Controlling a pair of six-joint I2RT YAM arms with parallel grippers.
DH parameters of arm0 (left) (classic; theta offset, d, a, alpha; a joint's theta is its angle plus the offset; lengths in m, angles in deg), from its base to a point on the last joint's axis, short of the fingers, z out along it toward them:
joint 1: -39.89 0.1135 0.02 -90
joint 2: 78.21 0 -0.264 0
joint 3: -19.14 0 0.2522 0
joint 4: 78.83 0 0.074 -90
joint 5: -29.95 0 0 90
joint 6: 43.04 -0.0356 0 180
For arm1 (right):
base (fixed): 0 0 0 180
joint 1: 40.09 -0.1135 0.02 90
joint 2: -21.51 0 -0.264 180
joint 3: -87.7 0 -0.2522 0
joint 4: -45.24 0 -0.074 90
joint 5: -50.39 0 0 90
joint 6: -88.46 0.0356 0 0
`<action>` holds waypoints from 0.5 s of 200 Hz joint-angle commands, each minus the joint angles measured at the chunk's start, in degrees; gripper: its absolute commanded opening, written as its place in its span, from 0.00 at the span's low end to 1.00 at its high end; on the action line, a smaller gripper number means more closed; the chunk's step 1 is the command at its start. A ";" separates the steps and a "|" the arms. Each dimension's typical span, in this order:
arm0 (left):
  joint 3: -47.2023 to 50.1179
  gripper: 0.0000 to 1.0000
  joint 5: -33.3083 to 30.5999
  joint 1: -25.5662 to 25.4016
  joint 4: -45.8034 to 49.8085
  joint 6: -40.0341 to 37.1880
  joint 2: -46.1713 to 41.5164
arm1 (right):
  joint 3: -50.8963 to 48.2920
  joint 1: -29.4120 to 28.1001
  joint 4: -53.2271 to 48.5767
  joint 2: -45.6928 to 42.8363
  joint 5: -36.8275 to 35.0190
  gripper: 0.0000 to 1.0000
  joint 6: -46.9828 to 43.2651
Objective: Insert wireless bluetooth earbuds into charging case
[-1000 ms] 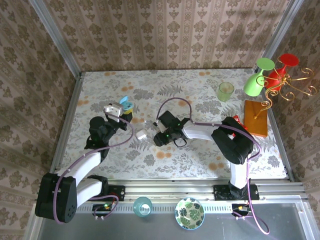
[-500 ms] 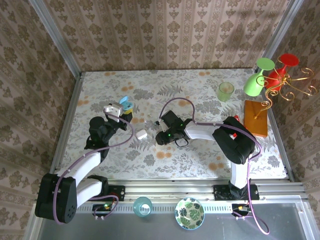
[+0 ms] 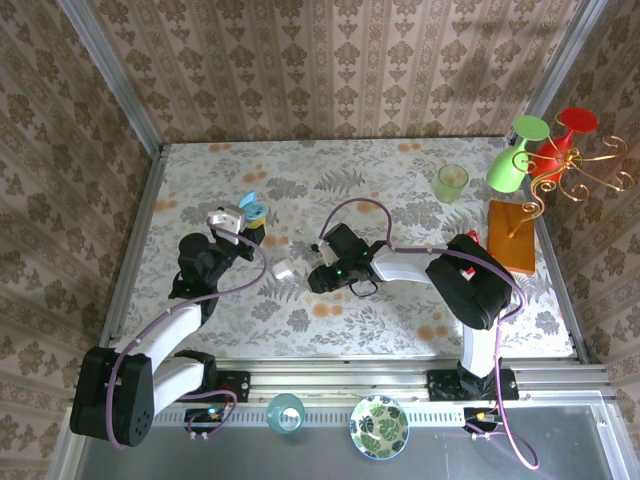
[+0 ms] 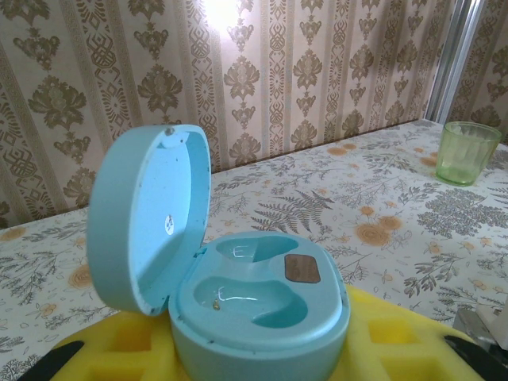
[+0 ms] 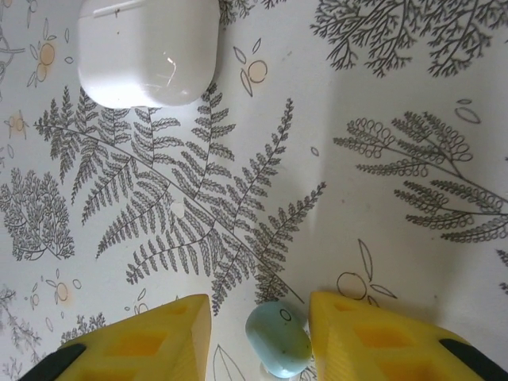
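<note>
Above the floral counter [image 3: 400, 190], the left claw [image 3: 252, 218] is clamped on an open teal-blue earbud case [image 4: 254, 298], its wells empty. Nearer the right claw [image 5: 260, 333] lies a closed white charging case [image 5: 148, 49]. That claw's jaws stand apart astride a pale-blue earbud [image 5: 276, 340], possibly touching it.

In the right wrist view the white charging case [image 5: 147, 51], ahead of the right fingers [image 5: 135, 341], is cut by the top edge, and both fingers run off the bottom. Whether the pale blue earbud [image 5: 278, 337] between them touches a finger cannot be told. The left fingers [image 4: 401, 345] hide the underside of the open teal case [image 4: 238, 294]. A speck in its well is too small to name.
</note>
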State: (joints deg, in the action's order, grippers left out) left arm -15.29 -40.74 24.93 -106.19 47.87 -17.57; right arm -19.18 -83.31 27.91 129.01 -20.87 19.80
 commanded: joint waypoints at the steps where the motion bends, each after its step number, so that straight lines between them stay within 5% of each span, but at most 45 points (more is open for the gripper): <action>1: -0.34 0.23 0.90 -0.24 -0.89 0.81 -0.52 | -1.26 -0.49 -1.17 -1.33 2.61 0.36 1.02; 100: -0.40 0.23 0.88 -0.24 -0.99 0.85 -0.54 | -2.57 -0.42 -0.48 -1.95 3.49 0.30 1.31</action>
State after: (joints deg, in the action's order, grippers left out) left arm -15.27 -40.76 24.91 -106.19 47.87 -17.57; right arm -20.71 -83.38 28.43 128.36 -18.95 19.98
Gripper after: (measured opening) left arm 0.365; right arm 0.312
